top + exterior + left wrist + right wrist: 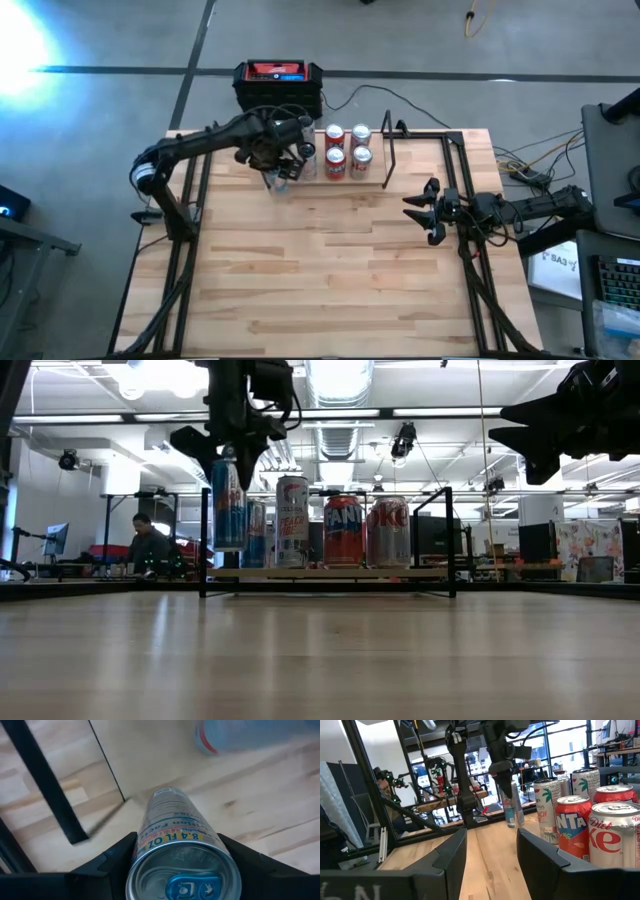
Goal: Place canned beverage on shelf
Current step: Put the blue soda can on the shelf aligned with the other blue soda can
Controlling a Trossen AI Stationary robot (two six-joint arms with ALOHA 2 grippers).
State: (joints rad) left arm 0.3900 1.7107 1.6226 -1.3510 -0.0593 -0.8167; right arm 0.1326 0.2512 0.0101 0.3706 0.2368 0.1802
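Observation:
The shelf (420,573) is a light-wood plank with thin black rod uprights at the table's far side. Several cans stand on it: a white peach can (292,520), an orange Fanta (343,530) and a Diet Coke (388,530). My left gripper (280,165) is at the shelf's left end, shut on a slim blue-and-silver can (228,505). The can's base is a little higher than the plank. My right gripper (425,212) waits level at the table's right side, its fingers apart with nothing between them. My left gripper pinches the slim can between its two fingers (117,857) on the side wall just under the top rim (142,845). The fingers come from above, pointing down. The can hangs upright below them, lifted clear of table and plank.
A black-and-red box (278,80) sits beyond the table's far edge. Cables and equipment (540,175) crowd the right side. Black frame bars (45,785) run along the table's left. A person (150,545) sits far behind the table. Bare wooden tabletop (320,270) spreads toward the near edge.

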